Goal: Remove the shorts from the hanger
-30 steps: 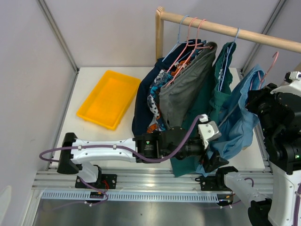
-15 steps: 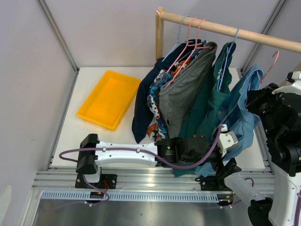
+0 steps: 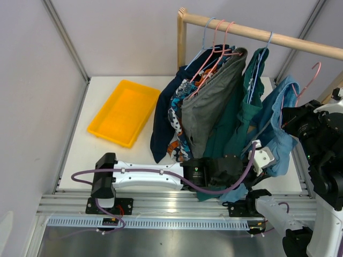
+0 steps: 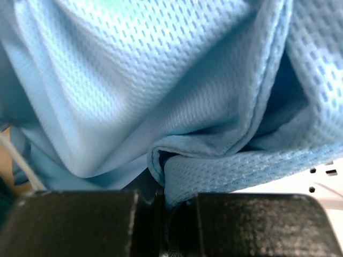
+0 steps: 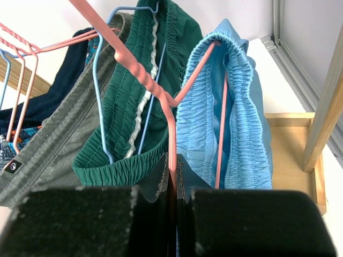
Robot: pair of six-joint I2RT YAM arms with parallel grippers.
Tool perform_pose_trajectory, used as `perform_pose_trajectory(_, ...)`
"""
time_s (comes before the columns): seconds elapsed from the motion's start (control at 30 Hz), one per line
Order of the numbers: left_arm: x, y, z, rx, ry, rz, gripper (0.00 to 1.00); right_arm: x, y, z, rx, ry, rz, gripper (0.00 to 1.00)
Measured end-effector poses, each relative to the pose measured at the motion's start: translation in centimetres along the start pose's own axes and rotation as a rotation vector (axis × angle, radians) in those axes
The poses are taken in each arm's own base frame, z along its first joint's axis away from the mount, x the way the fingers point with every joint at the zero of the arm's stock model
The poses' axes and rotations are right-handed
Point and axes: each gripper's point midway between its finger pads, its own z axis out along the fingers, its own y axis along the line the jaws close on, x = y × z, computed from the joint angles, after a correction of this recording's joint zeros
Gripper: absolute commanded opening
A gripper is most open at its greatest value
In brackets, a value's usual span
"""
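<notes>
1. White table (image 3: 115,155) between grey wall panels; a wooden rail (image 3: 257,33) spans its far right part, and a yellow tray (image 3: 124,111) lies on the table left of the rail.
2. Five shorts hang below the rail on wire hangers. From the rail's left end: navy shorts (image 3: 162,120), patterned shorts (image 3: 176,115), grey shorts (image 3: 209,104), teal shorts (image 3: 241,107) and, nearest its right end, light blue shorts (image 3: 276,126).
3. Left fingers (image 4: 176,206): closed together on a fold of the light blue shorts' lower hem, well below the rail.
4. Right fingers (image 5: 172,214): clamped on the wire of the pink hanger (image 5: 170,134) carrying the light blue shorts. Whether its hook rests on the rail cannot be told.
5. Governing relation: the elastic waistband wraps the hanger beside the right fingers and the hem sits at the left fingers. The garment's long axis therefore runs down and away from the rail between the two grips.
6. Judgement: drawing the grips apart along that axis should strip the waistband off.
7. Risk: the waistband may snag on a hanger shoulder, and teal fabric lies just beside the right fingers.
</notes>
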Motion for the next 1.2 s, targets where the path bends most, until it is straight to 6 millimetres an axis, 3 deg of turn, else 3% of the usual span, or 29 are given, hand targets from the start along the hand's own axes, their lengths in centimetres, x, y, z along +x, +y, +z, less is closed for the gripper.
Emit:
perform_pose_trajectory(0.17, 0.7, -1.4, -2.9, -0.003, 0.023, 0.013, 0.0, -0.1, -0.2, 0.1, 0.01, -0.004, -0.004, 0.0)
perform_pose_trajectory(0.37, 2.3, -8.6, -8.5, 0.087, 0.032, 0.049, 0.0, 0.2, -0.6, 1.4, 0.051, 0.016, -0.039, 0.0)
perform_pose_trajectory(0.5, 5.4, -10.5, -10.2, 0.106, 0.07, 0.06, 0.0, 0.9, -1.0, 2.4, 0.08, 0.056, -0.073, 0.0)
perform_pose_trajectory(0.63, 8.3, -9.2, -10.2, 0.056, 0.117, 0.077, 0.0, 1.2, -1.0, 3.0, 0.1, 0.091, -0.093, 0.0)
perform_pose_trajectory(0.87, 8.5, -7.5, -8.3, -0.01, 0.117, 0.062, 0.0, 0.0, -0.7, 1.9, 0.092, 0.082, -0.082, 0.0)
perform_pose_trajectory(1.03, 6.7, -3.2, -4.6, -0.091, 0.134, 0.05, 0.0, -0.6, 0.1, -0.5, 0.036, 0.062, -0.018, 0.0)
perform_pose_trajectory(1.2, 1.7, 3.3, -0.2, -0.187, 0.098, 0.008, 0.0, 1.1, 0.2, -4.5, -0.036, 0.115, 0.041, 0.0)
